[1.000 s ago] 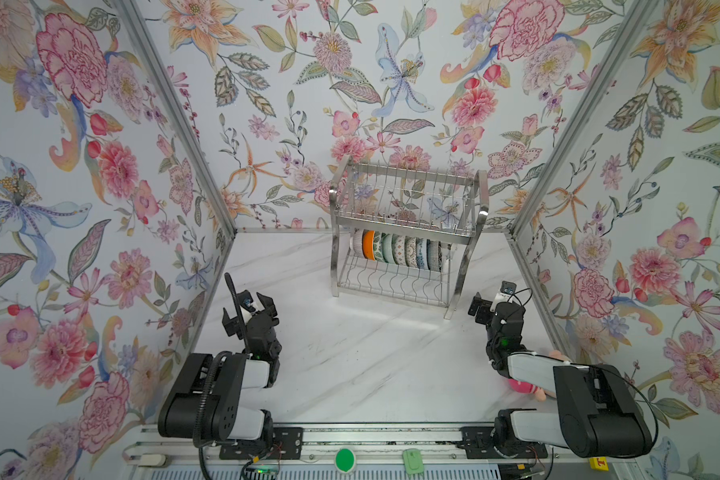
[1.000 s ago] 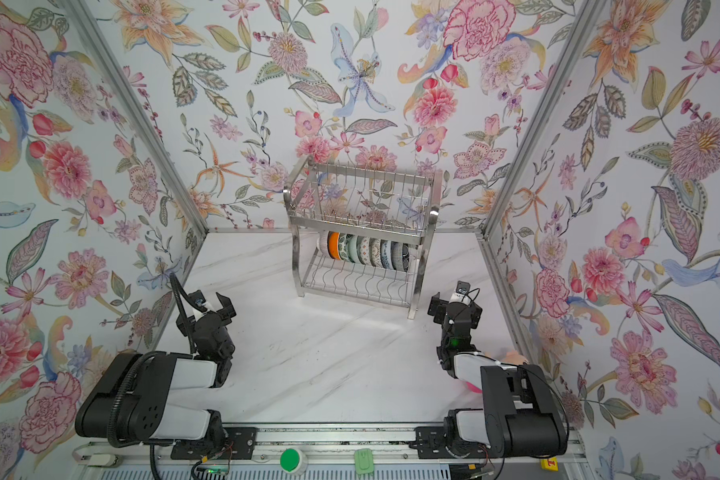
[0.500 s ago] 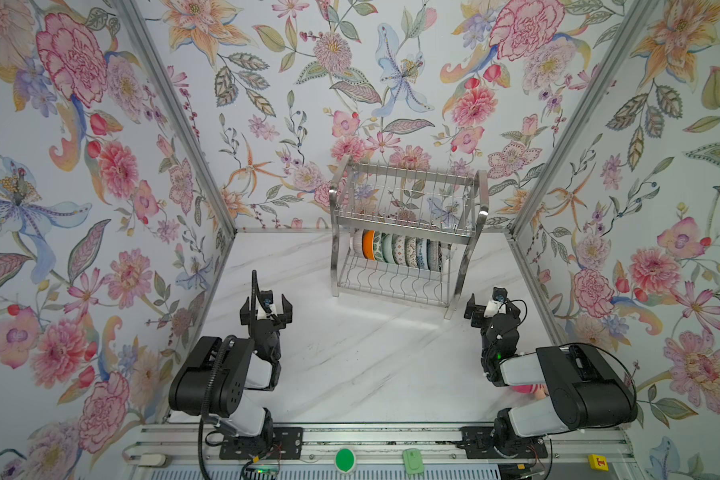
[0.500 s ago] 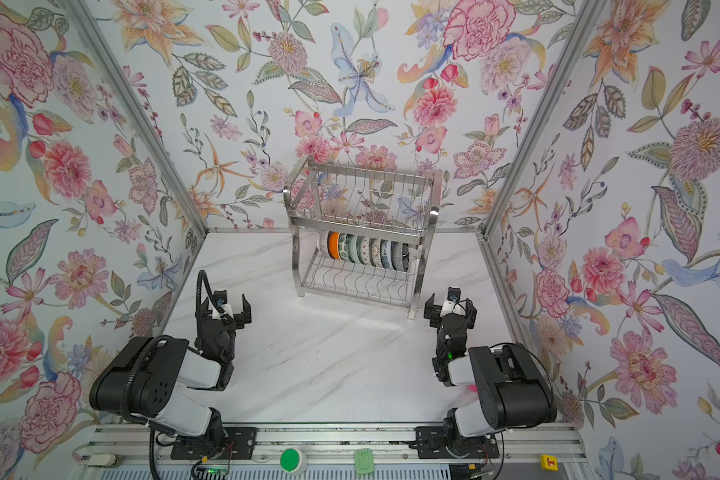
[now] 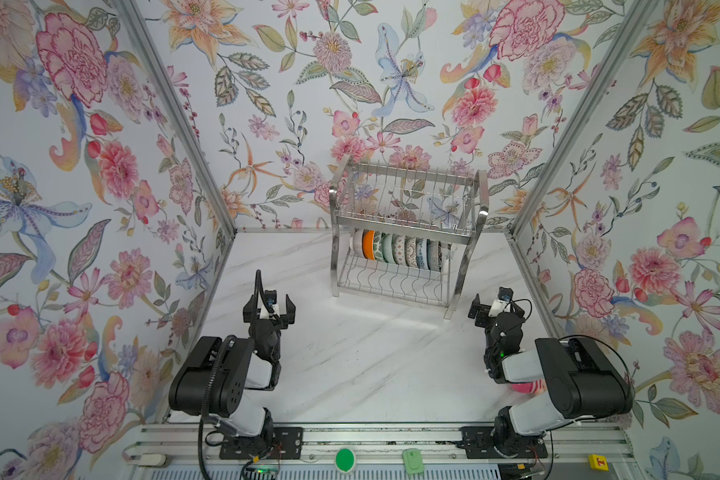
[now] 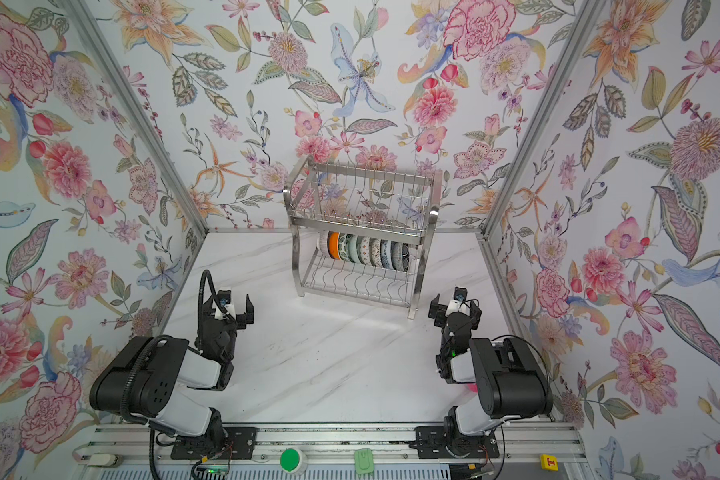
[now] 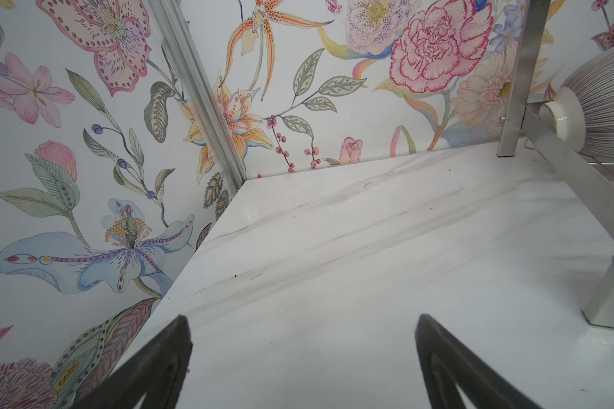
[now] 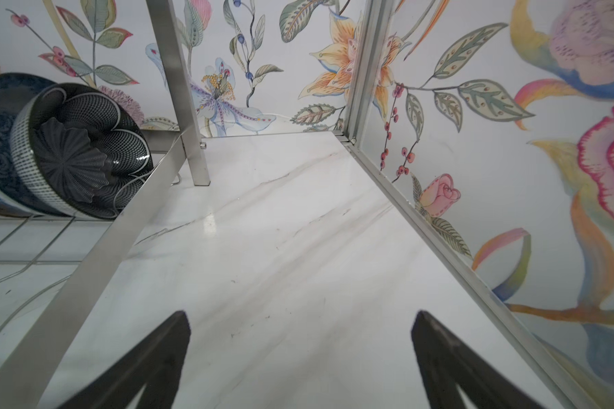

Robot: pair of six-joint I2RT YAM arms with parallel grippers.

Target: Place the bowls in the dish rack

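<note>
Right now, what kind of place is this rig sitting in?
Likely a staged robot test cell, kitchen-themed, not a real kitchen: floral wallpaper panels in aluminium framing, a marble-look tabletop, and a dish rack holding bowls in its lower tier.

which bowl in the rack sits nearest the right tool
The dark dotted bowl, last in the row on the lower tier of the dish rack; the orange-lined bowl stands at the opposite end.

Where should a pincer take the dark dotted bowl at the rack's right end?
Probably the front rim of the dark dotted bowl, approached from the front of the dish rack: it stands on edge, open side facing right, upper shelf overhead.
</note>
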